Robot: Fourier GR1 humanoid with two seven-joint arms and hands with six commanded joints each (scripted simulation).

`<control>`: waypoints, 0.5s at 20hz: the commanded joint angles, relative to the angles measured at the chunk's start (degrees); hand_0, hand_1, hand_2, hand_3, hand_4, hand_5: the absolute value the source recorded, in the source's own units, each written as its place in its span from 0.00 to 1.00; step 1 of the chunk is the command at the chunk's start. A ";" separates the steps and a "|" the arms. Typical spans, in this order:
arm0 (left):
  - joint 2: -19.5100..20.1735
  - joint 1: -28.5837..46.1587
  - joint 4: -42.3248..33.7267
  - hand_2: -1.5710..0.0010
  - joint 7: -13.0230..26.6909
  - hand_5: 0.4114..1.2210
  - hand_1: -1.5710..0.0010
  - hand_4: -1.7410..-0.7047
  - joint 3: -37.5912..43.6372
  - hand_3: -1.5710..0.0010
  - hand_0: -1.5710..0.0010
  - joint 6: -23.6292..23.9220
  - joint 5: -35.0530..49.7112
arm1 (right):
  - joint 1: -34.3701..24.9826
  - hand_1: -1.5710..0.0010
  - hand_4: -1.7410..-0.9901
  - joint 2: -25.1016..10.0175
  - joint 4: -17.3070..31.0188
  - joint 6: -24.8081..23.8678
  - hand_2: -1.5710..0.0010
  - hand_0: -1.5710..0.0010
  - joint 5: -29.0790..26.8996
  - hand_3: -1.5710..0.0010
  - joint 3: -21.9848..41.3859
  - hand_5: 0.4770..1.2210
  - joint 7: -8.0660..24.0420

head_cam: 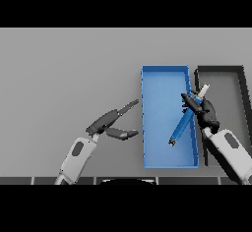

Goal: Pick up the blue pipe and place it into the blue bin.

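Note:
The blue pipe (180,128) is a slim blue rod with a pale end (204,89), tilted from upper right to lower left over the blue bin (157,86). My right hand (203,111) is at the bin's right wall with its fingers curled round the pipe's upper part. The pipe's lower tip (173,141) hangs over the bin's floor; whether it touches the floor I cannot tell. My left hand (109,123) rests left of the bin, fingers straight and spread, holding nothing.
A dark grey bin (240,78) stands directly right of the blue bin, their walls nearly touching. Grey table (69,69) stretches out to the left and behind both bins.

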 commanded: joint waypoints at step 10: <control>-0.14 0.89 -1.42 1.00 0.18 0.10 1.00 0.78 -0.31 1.00 1.00 0.22 0.22 | -14.65 0.96 0.77 -13.42 2.90 6.17 0.96 0.95 -3.01 0.99 24.21 0.40 -0.02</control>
